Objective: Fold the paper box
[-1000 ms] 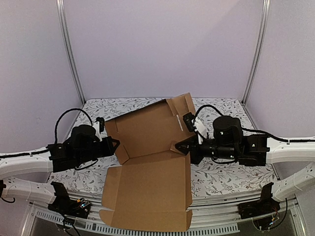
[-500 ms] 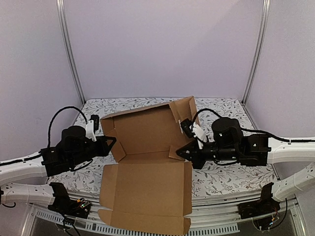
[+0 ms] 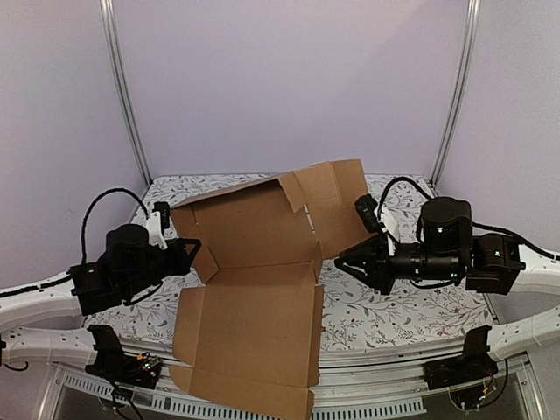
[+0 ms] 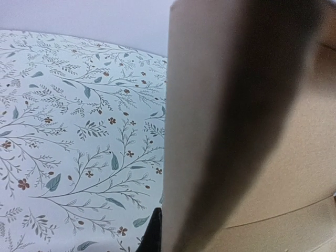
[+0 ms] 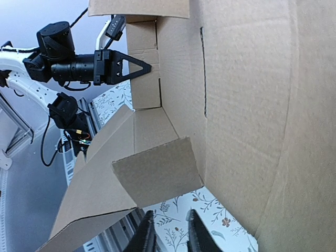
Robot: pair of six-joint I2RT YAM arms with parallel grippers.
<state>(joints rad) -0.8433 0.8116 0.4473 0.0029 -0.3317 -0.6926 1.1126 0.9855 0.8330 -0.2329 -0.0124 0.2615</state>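
Over on the left, the left gripper (image 3: 194, 253) is pinched closed on the small side flap of the paper box (image 3: 254, 306). In its wrist view the cardboard edge stands right against the lens, with one dark finger (image 4: 154, 239) showing beside it. The box sits in the middle of the floral table (image 3: 385, 306), between the two arms. Its near panel lies flat and hangs over the front edge, while its back panel is tipped up with a flap raised at the right rear corner. To the right, the right gripper (image 3: 343, 261) hovers just beside the box's right edge, apart from it. Its fingers (image 5: 146, 235) are slightly parted, with only tabletop between them.
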